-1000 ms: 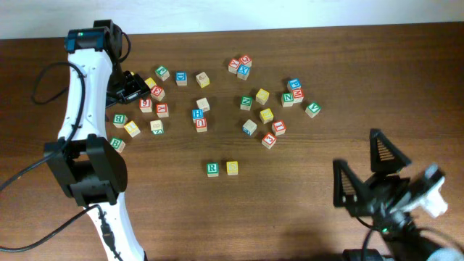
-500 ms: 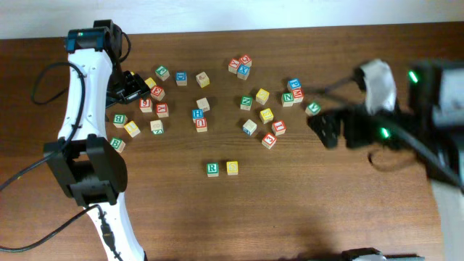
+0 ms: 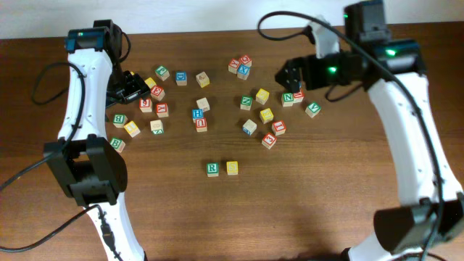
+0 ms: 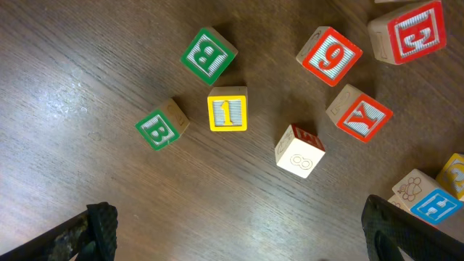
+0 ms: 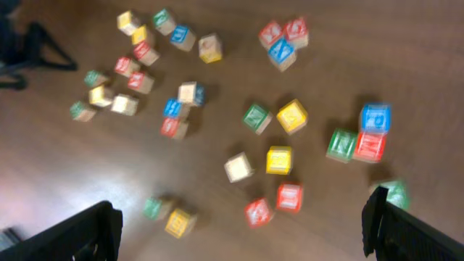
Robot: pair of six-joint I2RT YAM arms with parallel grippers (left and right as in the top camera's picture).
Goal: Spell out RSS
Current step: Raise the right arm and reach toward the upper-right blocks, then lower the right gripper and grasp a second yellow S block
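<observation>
From its base at 8 o'clock on the tabletop [image 3: 304, 196], the left arm [image 3: 75, 101] stretches up toward 11 o'clock. Its wrist then bends round toward 3 o'clock, so the left jaws hang spread wide over the left scatter of cubes. Its wrist camera looks down on a green B cube [image 4: 209, 56] with a yellow 1 cube [image 4: 227, 109] just beside it at 6 o'clock. Toward 6 o'clock of the scatter, set apart, the R cube [image 3: 212, 169] sits upright. A yellow cube [image 3: 232, 167] sits just beside it at 3 o'clock, its letter too small to read. The right arm [image 3: 406, 123] climbs from 5 o'clock to 1 o'clock, folds at the elbow and reaches toward 9 o'clock. The right jaws are spread wide above the right cluster, near a green cube [image 3: 288, 96].
</observation>
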